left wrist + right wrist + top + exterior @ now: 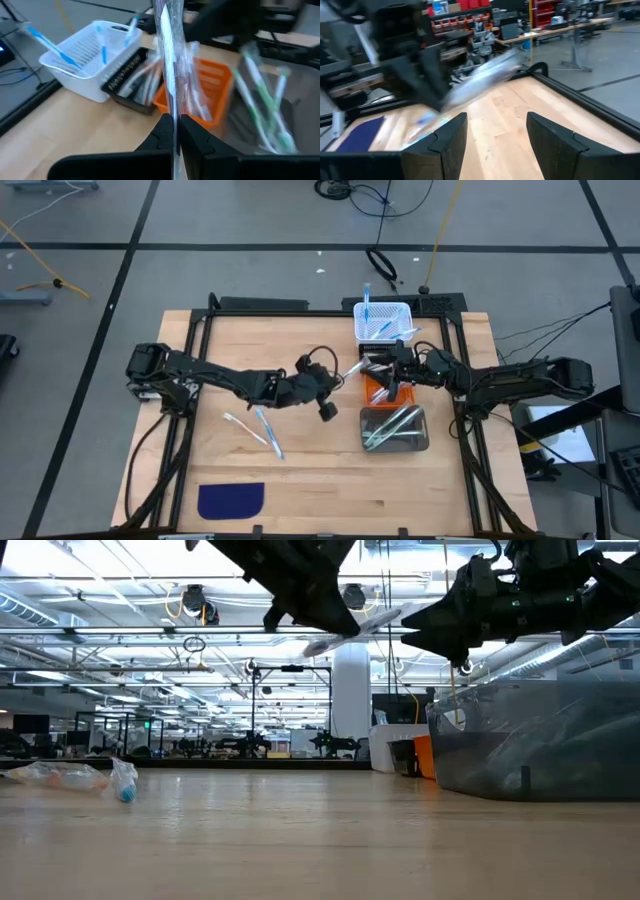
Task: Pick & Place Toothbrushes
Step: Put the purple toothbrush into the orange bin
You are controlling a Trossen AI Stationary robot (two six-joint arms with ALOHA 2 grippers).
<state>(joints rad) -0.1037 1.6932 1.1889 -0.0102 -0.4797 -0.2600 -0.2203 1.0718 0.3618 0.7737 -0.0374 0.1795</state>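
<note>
My left gripper [172, 131] pinches a clear-wrapped white toothbrush [170, 65] — probably mid-handover — so next my open right gripper [495, 131] must close on it.

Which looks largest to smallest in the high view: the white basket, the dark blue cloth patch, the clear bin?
1. Clear bin.
2. Dark blue cloth patch, only slightly smaller.
3. White basket.

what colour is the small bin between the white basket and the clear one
Orange: the small bin shows best in the left wrist view, beside the black bin.
</note>
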